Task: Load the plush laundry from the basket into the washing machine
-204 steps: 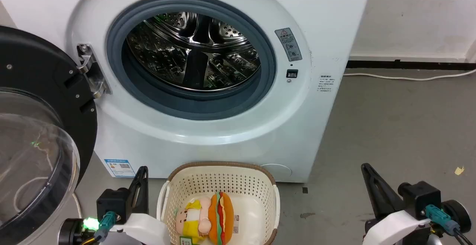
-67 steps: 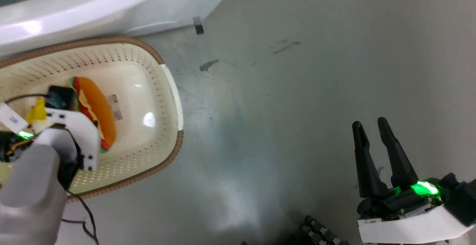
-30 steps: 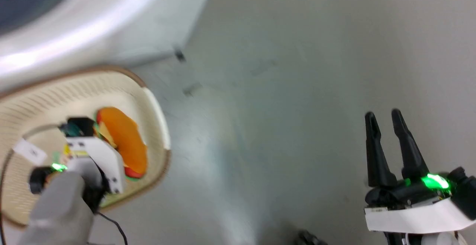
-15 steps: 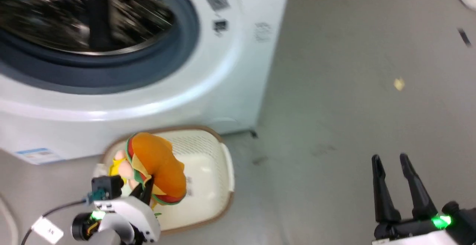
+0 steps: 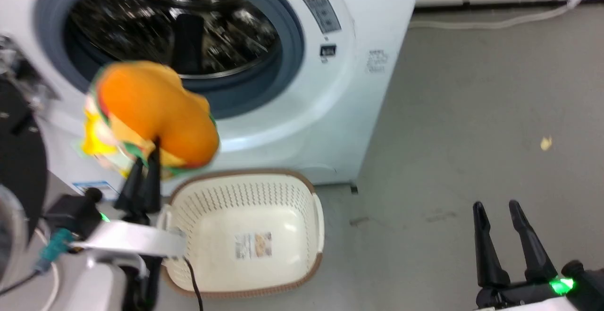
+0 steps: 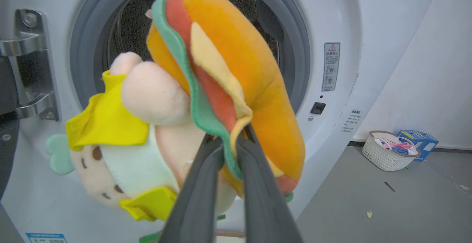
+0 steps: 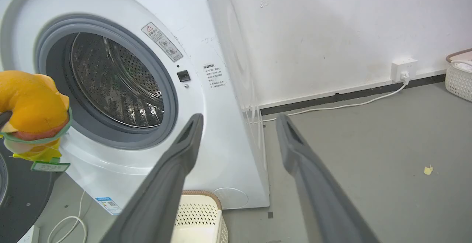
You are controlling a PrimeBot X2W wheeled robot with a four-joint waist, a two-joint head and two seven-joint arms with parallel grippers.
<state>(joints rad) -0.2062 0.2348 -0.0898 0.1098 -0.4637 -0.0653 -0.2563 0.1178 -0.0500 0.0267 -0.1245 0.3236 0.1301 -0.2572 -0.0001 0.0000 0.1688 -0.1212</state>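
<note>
My left gripper is shut on the plush laundry, pinching the hamburger's green and yellow layers. The bundle hangs in the air in front of the washing machine, level with the lower left of its grey ring. The peach-headed doll in yellow dangles on the left side. The cream basket stands on the floor below, holding just its label sticker. My right gripper is open, low on the right, holding nothing.
The black-framed door stands swung open at the left. A white cable runs along the floor to a wall socket. A second white basket and a blue box sit by the far wall. Grey floor lies open to the right.
My left gripper has lifted the plush bundle out of the basket and up in front of the drum opening. The head camera has tilted up. The right gripper has opened.
</note>
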